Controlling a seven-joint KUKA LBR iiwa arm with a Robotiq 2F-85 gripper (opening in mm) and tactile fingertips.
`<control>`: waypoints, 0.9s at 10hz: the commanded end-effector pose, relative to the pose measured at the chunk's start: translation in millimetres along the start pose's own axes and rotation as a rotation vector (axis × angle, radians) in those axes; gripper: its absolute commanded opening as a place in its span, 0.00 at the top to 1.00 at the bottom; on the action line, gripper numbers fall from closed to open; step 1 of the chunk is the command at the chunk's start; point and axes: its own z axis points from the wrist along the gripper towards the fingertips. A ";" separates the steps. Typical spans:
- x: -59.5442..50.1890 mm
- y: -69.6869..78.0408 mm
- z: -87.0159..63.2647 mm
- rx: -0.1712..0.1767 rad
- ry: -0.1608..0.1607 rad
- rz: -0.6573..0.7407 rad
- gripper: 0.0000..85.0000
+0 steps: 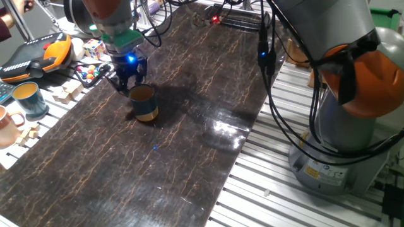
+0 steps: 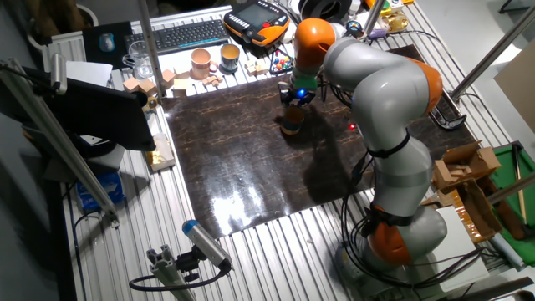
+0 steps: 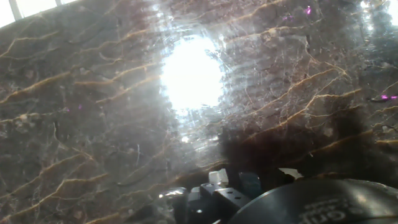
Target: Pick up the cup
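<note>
Gripper poised over the cup on the dark marble table.

Nearest, bare marble table (image 1: pixel 189 164) with a bright glare patch; further in, the cup (image 1: pixel 144 103) stands upright, teal above an orange band. The gripper (image 1: pixel 129 85) hangs right at its rim, fingers spread to either side, not closed on it. Beyond, at the table's edge, a lighter teal mug (image 1: pixel 28 98), wooden blocks (image 1: pixel 66 92) and an orange controller (image 1: pixel 35 55).

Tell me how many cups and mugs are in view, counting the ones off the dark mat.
3. The blue cup with the orange base stands on the dark mat under the gripper. A teal mug and a pinkish mug sit on the slatted table beside the mat. Clutter might hide others.
</note>
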 end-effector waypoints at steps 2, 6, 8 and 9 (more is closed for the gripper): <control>0.3 0.1 -0.3 0.003 -0.004 0.000 0.63; 1.7 0.6 -0.9 0.000 -0.007 -0.003 0.99; 5.3 -0.5 -10.1 0.008 -0.012 0.031 0.99; 7.8 -1.8 -18.2 0.001 -0.008 0.061 0.99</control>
